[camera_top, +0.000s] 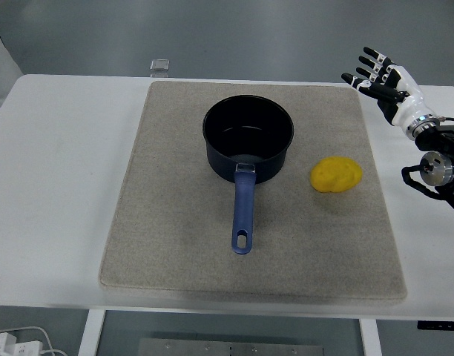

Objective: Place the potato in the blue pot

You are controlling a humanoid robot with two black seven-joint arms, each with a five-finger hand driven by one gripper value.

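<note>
A dark blue pot (248, 139) stands on a beige mat (168, 222), its handle (242, 211) pointing toward the table's near edge. Its inside looks empty. A yellow potato (336, 174) lies on the mat to the right of the pot, apart from it. My right hand (377, 74) hovers at the far right, above and behind the potato, fingers spread and holding nothing. The left arm is out of view.
The white table (56, 185) carries the mat. A small clear square object (160, 65) sits at the table's far edge. Cables and a white plug (15, 343) lie on the floor at the lower left.
</note>
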